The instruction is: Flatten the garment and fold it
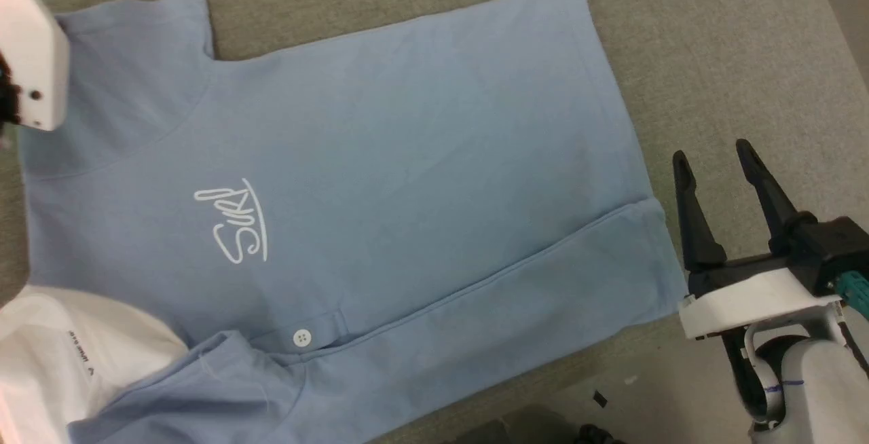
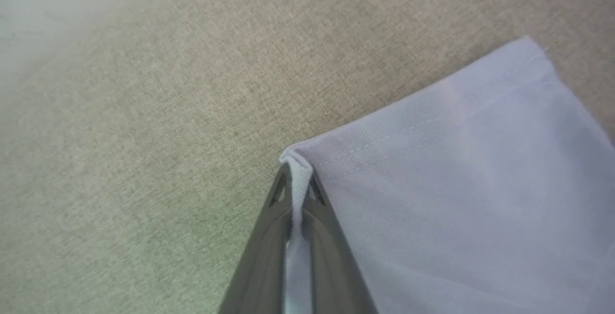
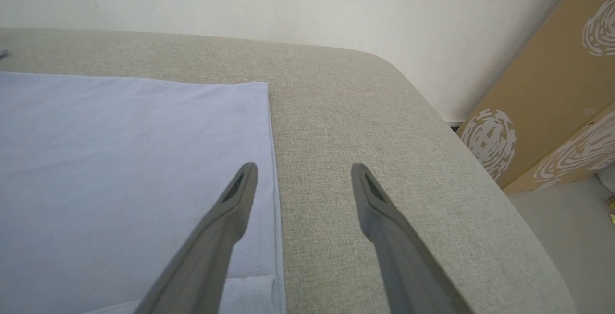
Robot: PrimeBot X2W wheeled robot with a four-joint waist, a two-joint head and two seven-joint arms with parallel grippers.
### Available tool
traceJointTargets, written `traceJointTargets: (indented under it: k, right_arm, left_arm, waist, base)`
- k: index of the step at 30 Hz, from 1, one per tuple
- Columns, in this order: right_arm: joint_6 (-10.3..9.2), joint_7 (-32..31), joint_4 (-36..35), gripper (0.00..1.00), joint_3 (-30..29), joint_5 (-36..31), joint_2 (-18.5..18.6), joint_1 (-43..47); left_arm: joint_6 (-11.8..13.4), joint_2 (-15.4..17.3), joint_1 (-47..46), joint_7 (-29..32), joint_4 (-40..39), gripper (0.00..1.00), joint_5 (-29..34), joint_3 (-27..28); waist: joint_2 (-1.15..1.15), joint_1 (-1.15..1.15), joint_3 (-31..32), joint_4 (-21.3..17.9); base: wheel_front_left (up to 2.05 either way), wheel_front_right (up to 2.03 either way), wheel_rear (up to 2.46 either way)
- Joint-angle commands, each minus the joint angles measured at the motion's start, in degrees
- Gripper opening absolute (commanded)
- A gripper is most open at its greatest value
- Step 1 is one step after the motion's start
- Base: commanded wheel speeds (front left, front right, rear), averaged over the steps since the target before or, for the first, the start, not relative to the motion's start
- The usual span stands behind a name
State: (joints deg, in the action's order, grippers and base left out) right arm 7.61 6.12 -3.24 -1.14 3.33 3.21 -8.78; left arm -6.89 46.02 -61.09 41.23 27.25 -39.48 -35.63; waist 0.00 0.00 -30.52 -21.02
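A light blue polo shirt (image 1: 373, 159) lies spread front-up on a beige padded fabric surface (image 1: 713, 37), its white collar (image 1: 61, 349) at the head view's lower left. Its white chest script (image 1: 234, 223) faces up, its hem points right, and its near side is folded over in a long band. The left end effector (image 2: 297, 175) has its fingers pressed together, pinching a hemmed corner of the shirt. The right end effector (image 1: 711, 152) is spread and holds nothing, just beside the hem, one finger (image 3: 230, 208) over the hem's edge in the right wrist view.
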Motion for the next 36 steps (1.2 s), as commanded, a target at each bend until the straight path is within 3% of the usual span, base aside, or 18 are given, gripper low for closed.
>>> traceJointTargets:
  k: [1,4,11,15,21,29,36]
  right_arm:
    - [-0.12,-1.20,-0.50,1.00,0.08,-0.46,0.71,-1.16]
    - [-0.12,-5.33,-1.13,1.00,0.99,0.66,4.16,-1.98]
    - [-0.12,-21.49,-1.34,1.00,6.11,4.70,18.68,-6.20]
    - [-0.12,-29.68,-1.00,1.00,10.02,10.21,26.88,-10.49]
    - [-0.12,-38.17,3.17,1.00,15.92,17.63,35.90,-19.13]
    - [-0.12,-43.79,12.22,1.00,22.63,22.12,41.62,-31.04]
    - [-0.12,-45.46,21.29,1.00,27.97,23.85,43.70,-37.56]
  left_arm:
    - [0.34,-1.42,1.84,-3.03,0.46,0.00,1.23,-0.75]
    - [0.29,-3.93,2.22,-10.48,0.76,0.00,1.20,0.10]
    - [-0.32,-7.08,3.36,-24.09,-1.41,0.00,3.39,-2.21]
    - [-0.50,-7.26,4.20,-27.50,-5.82,0.00,3.80,-4.80]
    - [-0.53,-6.93,6.63,-29.54,-13.88,0.00,4.31,-7.74]
    - [1.88,-7.69,9.40,-30.67,-22.14,0.00,5.40,-8.93]
    - [3.19,-9.56,9.61,-31.58,-27.44,0.00,7.27,-10.44]
  waist:
    - [0.00,0.00,2.96,2.77]
    - [0.00,0.00,5.17,5.01]
    - [0.00,0.00,8.84,10.82]
    - [0.00,0.00,8.76,14.29]
    - [0.00,0.00,6.30,19.36]
    - [0.00,0.00,2.57,24.85]
    - [0.00,0.00,-0.22,28.73]
  base:
    - [0.00,0.00,0.00]
    - [0.00,0.00,0.00]
    - [0.00,0.00,0.00]
    - [0.00,0.00,0.00]
    - [0.00,0.00,0.00]
    - [0.00,0.00,0.00]
    - [0.00,0.00,0.00]
